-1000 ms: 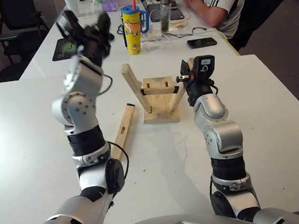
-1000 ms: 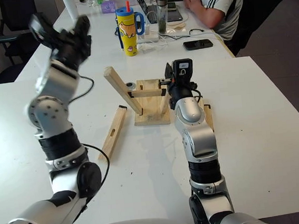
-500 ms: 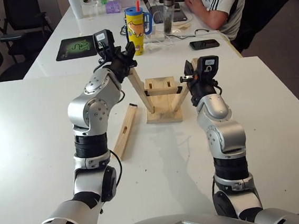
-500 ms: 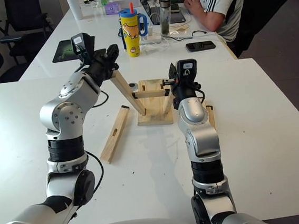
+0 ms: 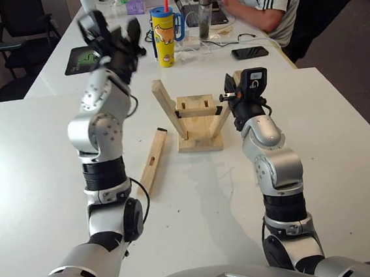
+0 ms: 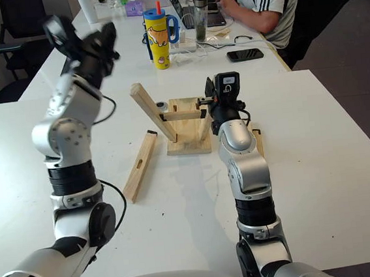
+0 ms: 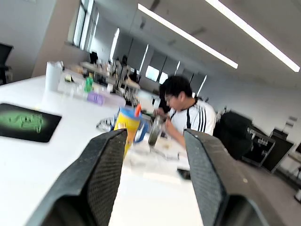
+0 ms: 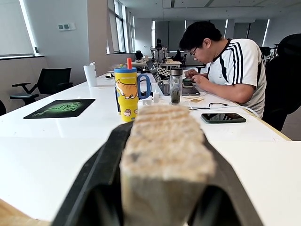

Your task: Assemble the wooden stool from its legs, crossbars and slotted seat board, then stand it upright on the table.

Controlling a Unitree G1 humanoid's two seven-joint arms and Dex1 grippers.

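Stool leg (image 8: 164, 155) clamped in right gripper (image 5: 232, 94), left gripper (image 7: 154, 172) aloft, well apart

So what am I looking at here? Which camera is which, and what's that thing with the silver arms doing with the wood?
It is a humanoid robot with two arms, each ending in a two-fingered gripper. The two wide pictures come from cameras in its head, looking down over its arms at a white table. The other two come from cameras on its wrists, so they look out between the fingers. On the table sits a half-built stool, and a loose leg lies to its left. The right gripper is shut on a stool leg: that is the wood seen close up in the right wrist picture. The left gripper is open, holding nothing, up in the air.
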